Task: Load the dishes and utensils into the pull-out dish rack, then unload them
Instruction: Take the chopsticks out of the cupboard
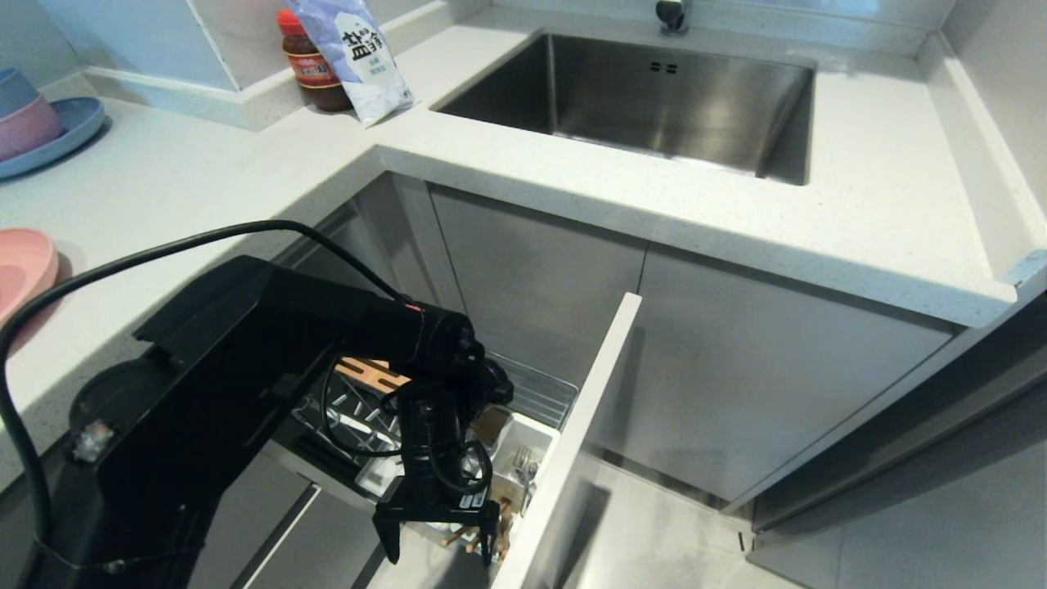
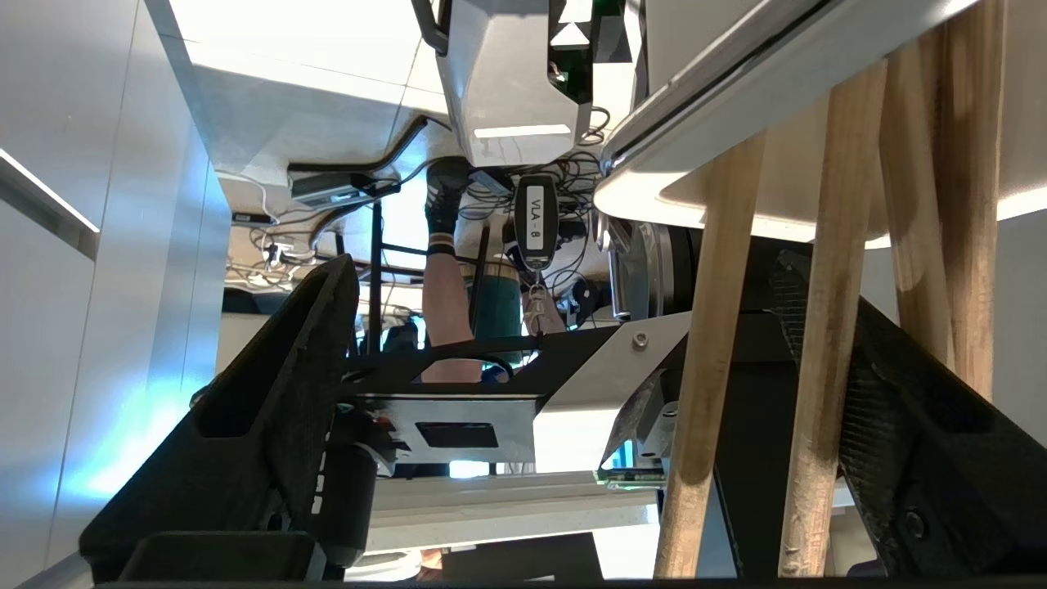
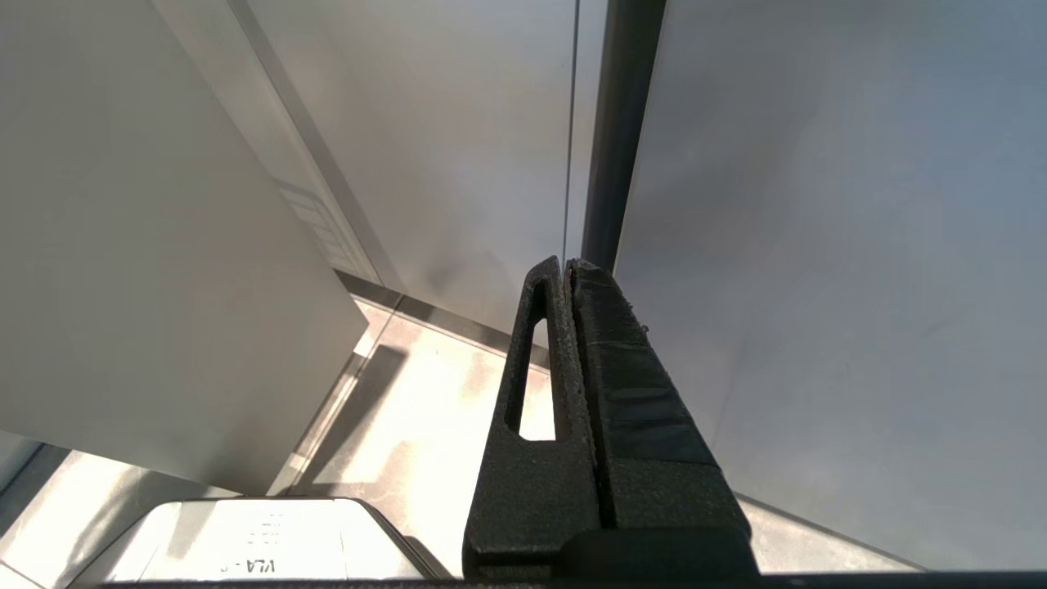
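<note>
Head view | left hand (image 1: 438, 536) spread wide, straddling chopsticks (image 1: 473, 536) in cutlery holder (image 1: 523, 446) | lined up to pinch them

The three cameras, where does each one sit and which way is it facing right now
Head view: on the robot's head, looking down at the counter, sink and pull-out dish rack; the left arm and open left gripper show.
Left wrist view: behind the left gripper, facing the chopsticks beside the white cutlery holder.
Right wrist view: behind the shut right gripper, parked, facing grey cabinet panels and floor.
Shared: head and left wrist views both show the chopsticks.
</note>
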You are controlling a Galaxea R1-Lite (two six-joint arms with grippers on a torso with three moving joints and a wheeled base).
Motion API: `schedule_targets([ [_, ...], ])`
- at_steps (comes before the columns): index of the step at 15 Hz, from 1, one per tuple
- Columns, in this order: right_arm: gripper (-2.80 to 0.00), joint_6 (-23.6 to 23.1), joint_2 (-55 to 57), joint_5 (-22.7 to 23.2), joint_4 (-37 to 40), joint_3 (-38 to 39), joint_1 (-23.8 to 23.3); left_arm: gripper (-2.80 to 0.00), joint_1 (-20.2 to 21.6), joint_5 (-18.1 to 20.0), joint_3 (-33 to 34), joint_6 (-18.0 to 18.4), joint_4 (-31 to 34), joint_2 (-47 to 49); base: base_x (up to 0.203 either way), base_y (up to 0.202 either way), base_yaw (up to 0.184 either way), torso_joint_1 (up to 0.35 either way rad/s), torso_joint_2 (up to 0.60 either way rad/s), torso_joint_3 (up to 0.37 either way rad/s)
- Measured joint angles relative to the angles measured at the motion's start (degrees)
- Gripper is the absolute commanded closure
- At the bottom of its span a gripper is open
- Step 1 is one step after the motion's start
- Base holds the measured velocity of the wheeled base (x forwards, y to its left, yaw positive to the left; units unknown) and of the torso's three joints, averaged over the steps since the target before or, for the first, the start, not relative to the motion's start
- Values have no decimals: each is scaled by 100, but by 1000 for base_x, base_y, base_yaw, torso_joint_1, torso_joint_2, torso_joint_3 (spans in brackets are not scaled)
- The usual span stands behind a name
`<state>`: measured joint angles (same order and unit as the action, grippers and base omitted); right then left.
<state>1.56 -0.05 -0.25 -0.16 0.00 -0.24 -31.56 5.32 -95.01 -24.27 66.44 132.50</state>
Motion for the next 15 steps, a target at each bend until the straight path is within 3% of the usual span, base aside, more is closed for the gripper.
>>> schedule_targets([
  [7, 0, 0, 0, 0, 0, 0, 0, -280, 1, 5, -25, -20, -3, 9, 0, 0, 0, 0, 0, 0],
  [8, 0, 0, 0, -2, 1, 0, 0, -245, 1, 15, -54, -55, -10, 9, 0, 0, 0, 0, 0, 0],
  [9, 0, 0, 0, -2, 0, 0, -2, 0, 1, 17, -68, -98, -7, 9, 0, 0, 0, 0, 0, 0],
  [15, 0, 0, 0, -2, 0, 0, 0, 0, 0, 11, -115, -144, -10, 7, 0, 0, 0, 0, 0, 0],
])
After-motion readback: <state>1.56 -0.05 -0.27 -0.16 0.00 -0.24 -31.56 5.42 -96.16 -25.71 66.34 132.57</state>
